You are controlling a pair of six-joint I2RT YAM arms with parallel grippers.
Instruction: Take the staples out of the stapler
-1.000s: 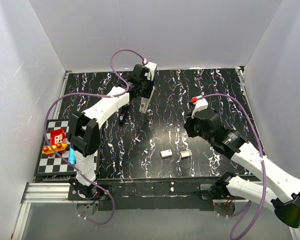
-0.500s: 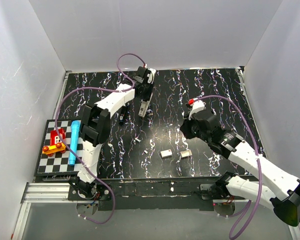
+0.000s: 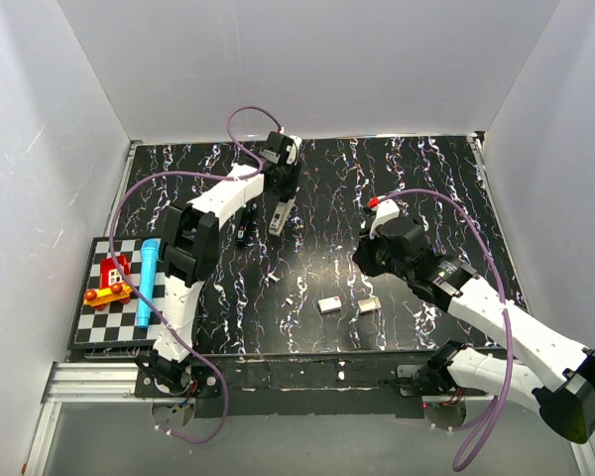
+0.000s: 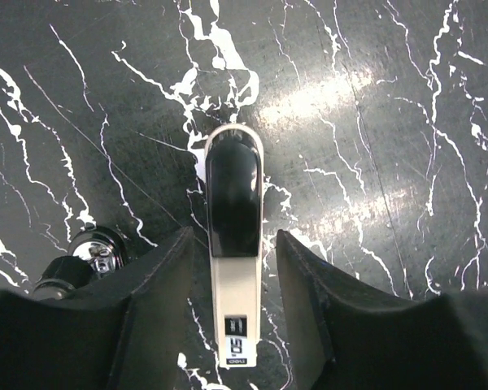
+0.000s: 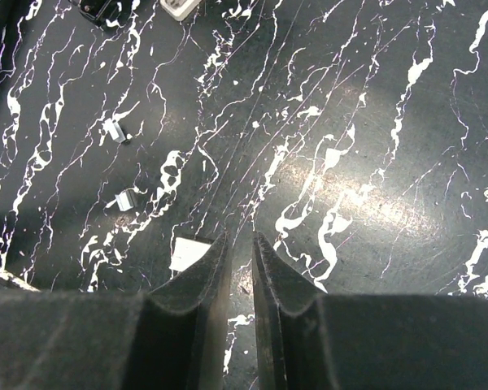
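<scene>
In the top view, the left gripper [image 3: 280, 198] hangs over the far part of the marbled table [image 3: 426, 198], at about 11 o'clock from the table's middle. The stapler [image 3: 276, 220] lies on the table there, its length running roughly from 12 to 6 o'clock. A small dark object [image 3: 241, 235] sits near the stapler, at its 8 o'clock. The right gripper [image 3: 363, 260] is at about 4 o'clock from the middle, well apart from the stapler. Two pale blocks [image 3: 329, 304] lie side by side at 6 o'clock, near the front edge. A checkered mat [image 3: 99, 327] at 8 o'clock carries a red toy [image 3: 110, 277] and a blue cylinder [image 3: 146, 283].

In the left wrist view, the stapler shows as a pale strip with a glossy black front end pointing to 12 o'clock. The left fingers [image 4: 159, 280] stand spread on either side of it. Bare table shows in both gaps, so neither pad touches it. A black-and-chrome piece [image 4: 85, 262] lies at 8 o'clock.

In the right wrist view, the right fingers [image 5: 197, 284] stand a narrow slit apart with nothing between them. Two small pale pieces [image 5: 114, 130] lie at 10 o'clock.
</scene>
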